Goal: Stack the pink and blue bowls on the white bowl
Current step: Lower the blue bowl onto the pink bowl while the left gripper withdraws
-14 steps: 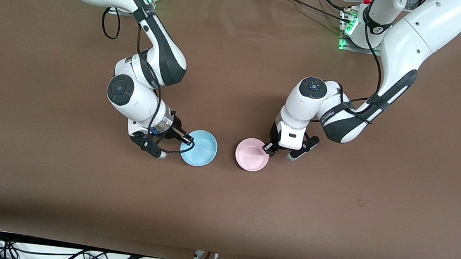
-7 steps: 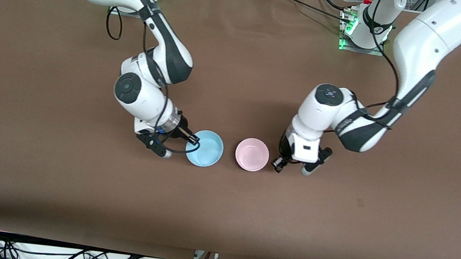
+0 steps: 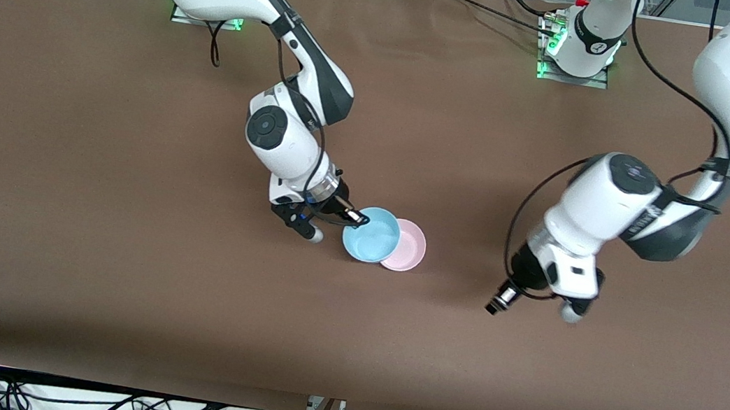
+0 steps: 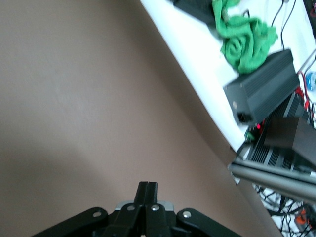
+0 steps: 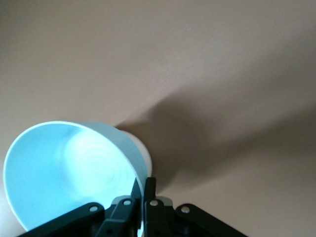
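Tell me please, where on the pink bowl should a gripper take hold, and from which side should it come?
Probably at the rim of the pink bowl, on the part toward the left arm's end of the table, coming down from above with one finger inside and one outside the thin wall. The blue bowl, held by the right gripper, overlaps the other part. The left gripper is shut, over bare table.

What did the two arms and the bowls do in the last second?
The right gripper, shut on the blue bowl, carried it toward the left arm's end; it now overlaps the pink bowl. The left gripper, already shut, rose and drew away toward its own end of the table. The pink bowl stayed put.
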You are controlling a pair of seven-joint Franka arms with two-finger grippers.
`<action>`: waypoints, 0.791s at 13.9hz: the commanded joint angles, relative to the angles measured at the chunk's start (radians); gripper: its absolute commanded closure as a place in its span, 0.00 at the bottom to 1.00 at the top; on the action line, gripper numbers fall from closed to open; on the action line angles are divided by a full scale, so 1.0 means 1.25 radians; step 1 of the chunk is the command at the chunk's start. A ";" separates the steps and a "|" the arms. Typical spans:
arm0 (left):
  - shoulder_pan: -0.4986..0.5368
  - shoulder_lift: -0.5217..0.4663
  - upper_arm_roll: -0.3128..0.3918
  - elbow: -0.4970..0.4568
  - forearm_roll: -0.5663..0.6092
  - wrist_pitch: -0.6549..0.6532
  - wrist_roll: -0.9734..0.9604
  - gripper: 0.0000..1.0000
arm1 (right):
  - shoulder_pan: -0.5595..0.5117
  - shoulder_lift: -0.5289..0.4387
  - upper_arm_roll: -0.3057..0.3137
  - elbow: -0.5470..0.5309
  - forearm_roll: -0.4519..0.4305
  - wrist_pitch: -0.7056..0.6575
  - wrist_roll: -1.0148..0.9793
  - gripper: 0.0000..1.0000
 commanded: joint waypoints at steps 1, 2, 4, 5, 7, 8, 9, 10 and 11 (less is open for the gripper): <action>0.008 -0.005 -0.011 0.103 -0.141 -0.127 0.172 1.00 | 0.037 0.037 -0.011 0.051 -0.005 0.025 0.014 1.00; 0.009 -0.004 -0.011 0.149 -0.194 -0.189 0.235 1.00 | 0.050 0.049 -0.022 0.068 -0.010 0.025 0.014 1.00; 0.035 -0.005 -0.011 0.230 -0.266 -0.331 0.370 1.00 | 0.088 0.077 -0.060 0.104 -0.014 0.025 0.014 1.00; 0.051 -0.006 -0.012 0.260 -0.283 -0.397 0.439 1.00 | 0.103 0.093 -0.074 0.126 -0.014 0.025 0.012 1.00; 0.087 -0.021 -0.014 0.296 -0.289 -0.508 0.573 1.00 | 0.125 0.114 -0.097 0.150 -0.014 0.025 0.012 1.00; 0.111 -0.036 -0.014 0.298 -0.289 -0.550 0.636 1.00 | 0.130 0.123 -0.098 0.161 -0.015 0.026 0.014 1.00; 0.135 -0.065 -0.014 0.288 -0.288 -0.584 0.713 1.00 | 0.132 0.129 -0.098 0.166 -0.016 0.028 0.014 1.00; 0.160 -0.090 -0.014 0.277 -0.290 -0.614 0.796 1.00 | 0.134 0.129 -0.098 0.166 -0.016 0.026 0.012 1.00; 0.186 -0.103 -0.016 0.270 -0.290 -0.654 0.854 1.00 | 0.135 0.129 -0.098 0.166 -0.016 0.026 0.012 1.00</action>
